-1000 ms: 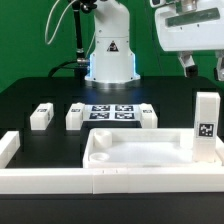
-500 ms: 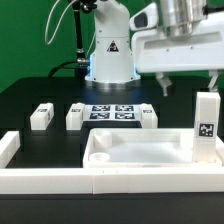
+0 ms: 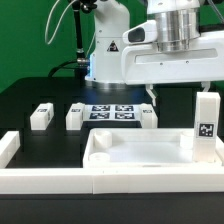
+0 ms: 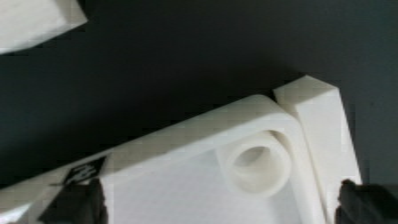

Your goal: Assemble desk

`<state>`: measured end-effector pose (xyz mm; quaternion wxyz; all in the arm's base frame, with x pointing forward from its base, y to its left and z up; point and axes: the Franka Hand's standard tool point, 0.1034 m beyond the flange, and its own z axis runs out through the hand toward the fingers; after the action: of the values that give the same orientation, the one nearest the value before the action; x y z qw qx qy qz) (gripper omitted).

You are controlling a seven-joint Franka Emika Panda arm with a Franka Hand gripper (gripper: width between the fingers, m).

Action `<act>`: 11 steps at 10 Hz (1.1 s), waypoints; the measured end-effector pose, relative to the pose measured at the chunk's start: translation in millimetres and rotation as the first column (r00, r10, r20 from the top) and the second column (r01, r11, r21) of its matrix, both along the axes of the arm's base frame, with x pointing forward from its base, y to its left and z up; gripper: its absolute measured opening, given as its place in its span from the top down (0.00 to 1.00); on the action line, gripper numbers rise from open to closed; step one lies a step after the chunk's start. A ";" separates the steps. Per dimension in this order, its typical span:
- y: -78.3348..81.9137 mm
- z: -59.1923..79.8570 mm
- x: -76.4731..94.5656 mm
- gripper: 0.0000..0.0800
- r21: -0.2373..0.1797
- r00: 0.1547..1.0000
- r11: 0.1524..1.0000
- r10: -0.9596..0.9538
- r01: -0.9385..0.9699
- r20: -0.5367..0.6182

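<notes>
Nearest the exterior camera, a white border wall (image 3: 60, 180) runs along the front of the black table (image 3: 30, 95). Just behind it lies the desk panel (image 3: 140, 150) — a white tray with a raised rim, resting flat. One leg (image 3: 206, 125) stands upright at its edge on the exterior view's right. Three other legs (image 3: 75, 117) sit farther back, beside the marker board (image 3: 112, 111). Above, the gripper (image 3: 176, 90) hangs with fingers spread wide, grasping nothing. The wrist view shows a panel corner with a round socket (image 4: 258, 165) beneath it. The panel looks stiff, light and smooth — likely to slide, so its rim seems the surest hold
</notes>
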<state>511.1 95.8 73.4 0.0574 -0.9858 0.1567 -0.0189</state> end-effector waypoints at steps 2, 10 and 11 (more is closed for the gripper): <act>-19.5 -15.5 -8.0 0.19 -0.035 0.945 0.944 0.327 -0.327 -0.001; -25.6 -25.0 -29.9 0.19 0.112 0.840 0.946 0.322 -0.304 -0.438; -25.3 -23.6 -35.8 0.19 0.153 0.785 0.944 0.329 -0.293 -0.525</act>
<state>475.3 70.5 49.7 0.0442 -0.9601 0.0024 0.2760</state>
